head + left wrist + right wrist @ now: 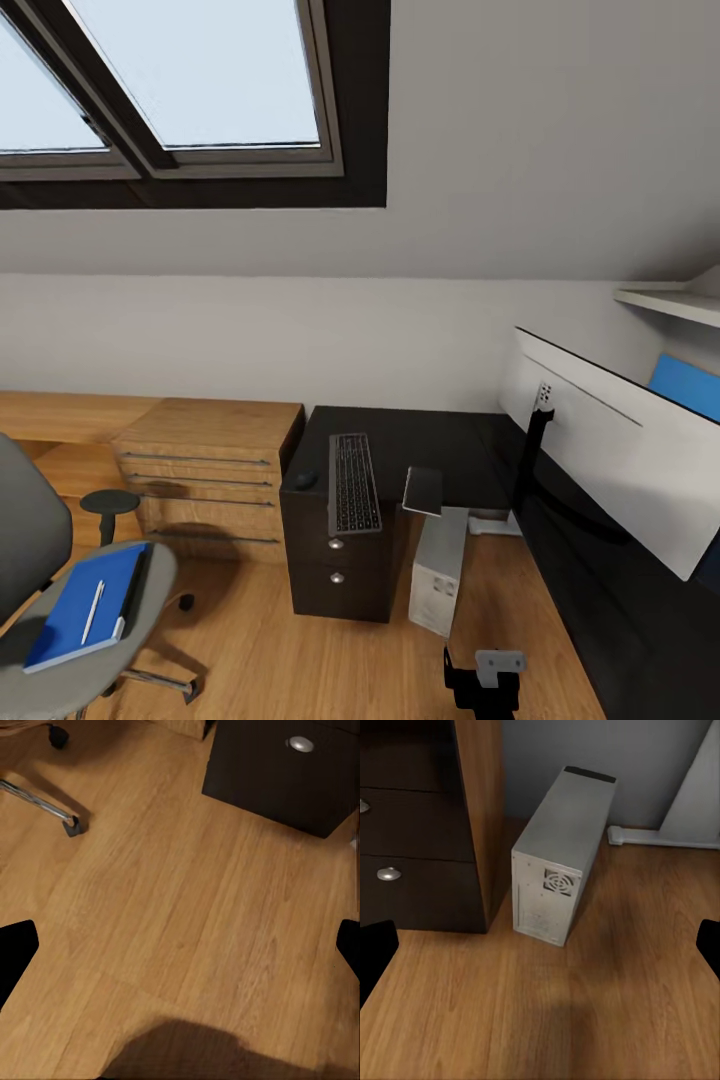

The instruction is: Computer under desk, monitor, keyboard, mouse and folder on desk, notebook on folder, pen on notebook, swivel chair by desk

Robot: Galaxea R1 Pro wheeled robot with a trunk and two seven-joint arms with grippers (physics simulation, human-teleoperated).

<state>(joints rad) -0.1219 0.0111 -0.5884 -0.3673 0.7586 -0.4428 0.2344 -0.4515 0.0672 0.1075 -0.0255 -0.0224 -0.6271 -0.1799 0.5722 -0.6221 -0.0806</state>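
Blue folder [85, 603] with pen [92, 612] lies on swivel chair [40, 560].

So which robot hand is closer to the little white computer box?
The right one. The right gripper looks straight at the computer standing on the floor beside the desk drawers. The left gripper faces bare floor by the swivel chair leg.

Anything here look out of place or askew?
Yes: the grey notebook sits at the desk edge, part of it hanging out over the computer. The blue folder and pen lie on the chair seat.
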